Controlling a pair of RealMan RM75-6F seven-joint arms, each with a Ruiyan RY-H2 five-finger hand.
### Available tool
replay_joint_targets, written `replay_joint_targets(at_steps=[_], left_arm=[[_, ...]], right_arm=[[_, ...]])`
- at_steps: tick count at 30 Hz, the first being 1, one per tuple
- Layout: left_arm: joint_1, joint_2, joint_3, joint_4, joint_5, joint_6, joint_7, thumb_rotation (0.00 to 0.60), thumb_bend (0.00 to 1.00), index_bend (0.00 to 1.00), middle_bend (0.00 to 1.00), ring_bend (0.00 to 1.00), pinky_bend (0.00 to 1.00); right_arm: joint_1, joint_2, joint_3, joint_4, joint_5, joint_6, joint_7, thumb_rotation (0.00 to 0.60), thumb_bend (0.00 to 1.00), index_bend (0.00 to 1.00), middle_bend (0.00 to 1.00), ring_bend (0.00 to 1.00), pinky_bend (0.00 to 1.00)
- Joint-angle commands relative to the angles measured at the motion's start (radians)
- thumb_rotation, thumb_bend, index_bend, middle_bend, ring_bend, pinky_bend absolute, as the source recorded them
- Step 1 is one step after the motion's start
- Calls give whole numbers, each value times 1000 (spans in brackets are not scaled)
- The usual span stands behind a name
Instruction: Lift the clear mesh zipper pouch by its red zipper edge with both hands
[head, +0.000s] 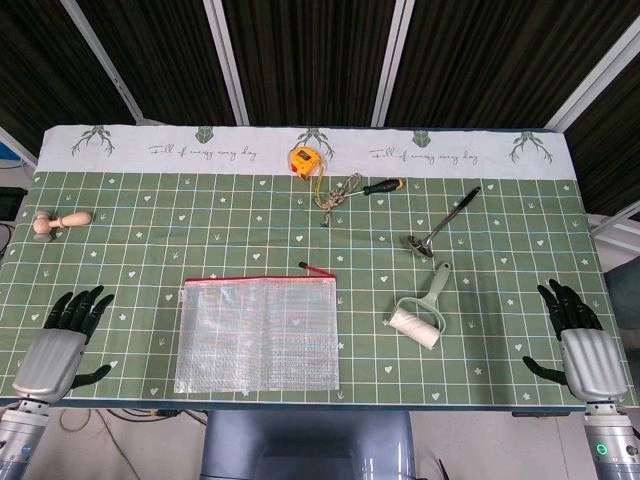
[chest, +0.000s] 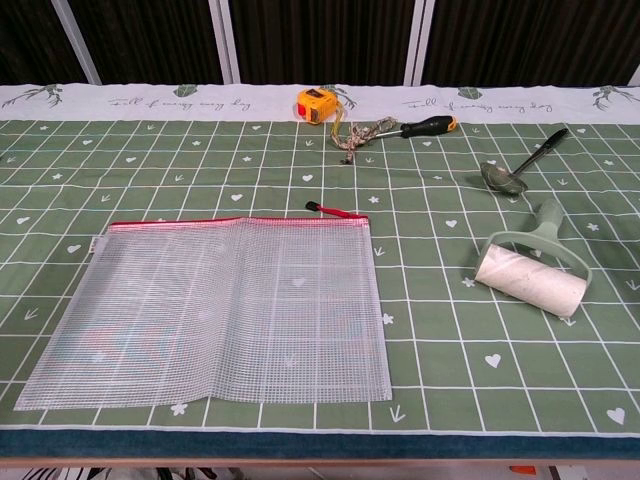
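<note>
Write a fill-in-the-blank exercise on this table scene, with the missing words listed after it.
1. The pouch lies flat with its zipper edge coloured ____.
2. The left hand and right hand both hold ____.
3. The yellow tape measure sits on the far side of the table, to the ____ of the screwdriver in the head view.
4. The lint roller lies between the pouch and the ____ hand.

Missing words: red; nothing; left; right
</note>
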Motion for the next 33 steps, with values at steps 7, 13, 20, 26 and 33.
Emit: replay_joint_targets(at_steps=[7, 13, 20, 26, 33], left_arm=[[0, 1, 0, 0, -1, -1, -1, 600, 36, 0, 0, 0, 0], [-2, -1, 0, 1, -7, -7, 3, 600, 36, 0, 0, 0, 0], [-3, -1, -3, -4, -18, -14, 11, 600, 36, 0, 0, 0, 0], [-19, -1, -8, -36, -29, -39, 52, 600, 50, 0, 0, 0, 0], [-163, -56, -123, -148, -123, -180, 200, 600, 127, 69, 0, 0, 0]], right_arm=[[2, 6, -5, -4, 1, -12, 4, 600, 141, 0, 0, 0, 183], [2, 10, -5, -14, 10, -21, 5, 600, 141, 0, 0, 0, 183], [4, 8, -7, -18, 14, -29, -8, 600, 141, 0, 0, 0, 183], [2, 11, -6, -14, 8, -23, 0, 600, 141, 0, 0, 0, 183], [9, 4, -4, -12, 26, -44, -1, 600, 141, 0, 0, 0, 183]])
